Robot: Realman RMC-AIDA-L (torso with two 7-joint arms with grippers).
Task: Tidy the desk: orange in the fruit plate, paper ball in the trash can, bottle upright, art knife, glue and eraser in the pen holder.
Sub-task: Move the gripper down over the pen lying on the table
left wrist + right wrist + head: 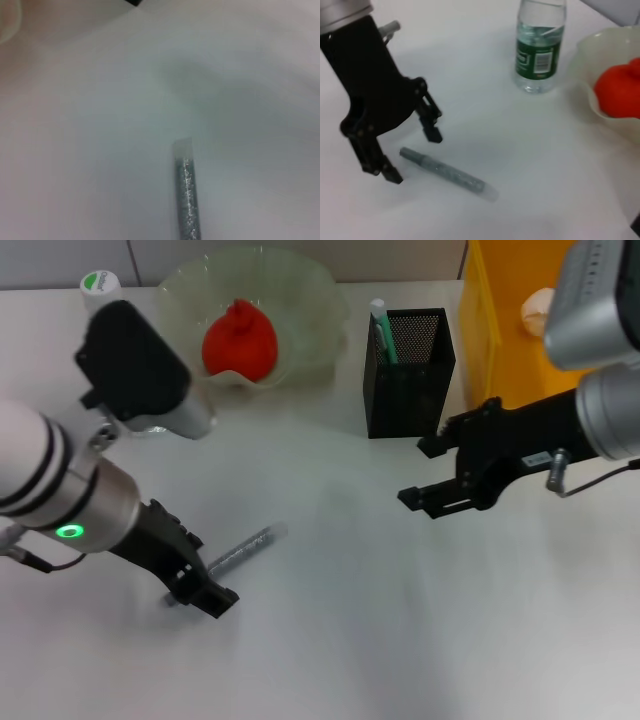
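- In the head view the left gripper sits low at the lower left of the frame, its two black fingers spread wide on either side of the dark end of the glue; the right wrist view shows the same gripper with one fingertip on each side of that end and neither clearly touching it.
- The glue lies flat on the white desk, slanting from the gripper up and to the right, with its translucent cap end pointing away from the fingers; the left wrist view shows only that cap end and part of the grey barrel.
- The right gripper hangs at the centre right of the head view, just in front of the pen holder, jaws apart and holding nothing.
- The pen holder stands upright at the upper centre, with the mint-green art knife standing inside it, the tip poking over the rim.
- The orange rests in the fruit plate at the upper centre-left.
- The bottle stands upright beside the fruit plate in the right wrist view; in the head view only its white cap shows behind the left arm.
- The trash can fills the upper right corner, just beside the pen holder, with a pale crumpled paper ball inside it.
- The eraser cannot be seen in any view.
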